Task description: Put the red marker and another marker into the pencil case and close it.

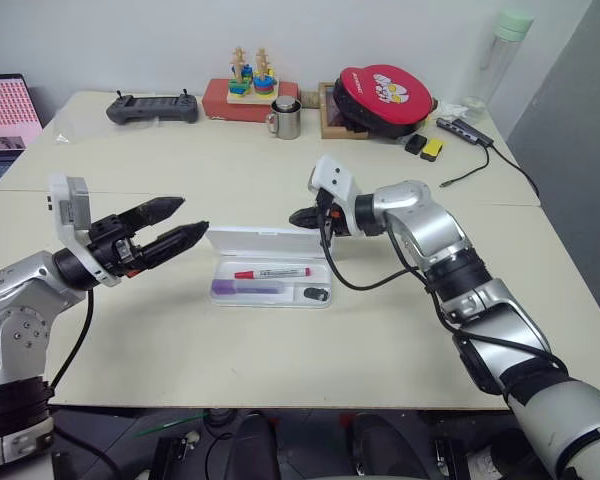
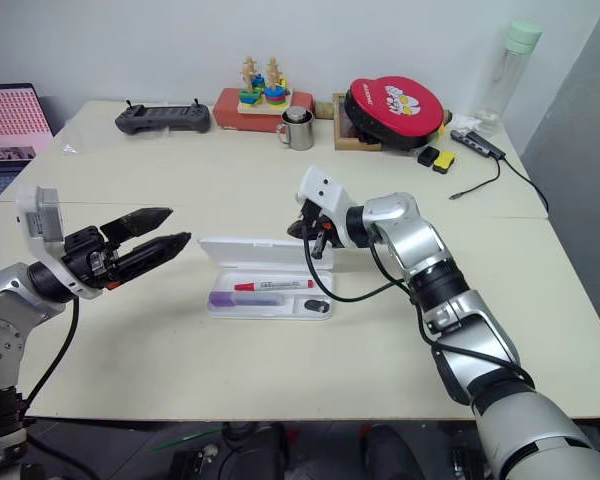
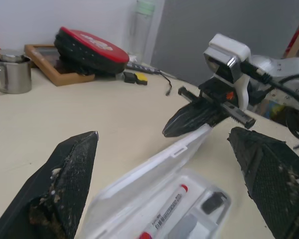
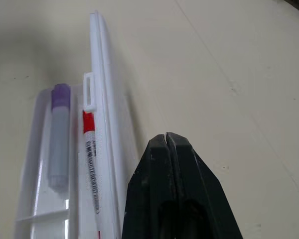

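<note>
While my left gripper [image 1: 185, 226] hangs spread left of the pencil case [image 1: 270, 292], the red marker [image 1: 272, 271] and lilac marker [image 1: 246, 288] lie lengthwise in its tray; my right gripper [image 1: 302, 216], jaws pressed together, sits behind the upright lid's right end, nearer for tipping it shut.

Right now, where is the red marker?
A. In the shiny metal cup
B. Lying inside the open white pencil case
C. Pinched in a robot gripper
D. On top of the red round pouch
B. The red marker lies in the tray of the open pencil case, next to the lilac marker; the left gripper is open with nothing in it and the right gripper is shut at the raised lid's edge.
</note>
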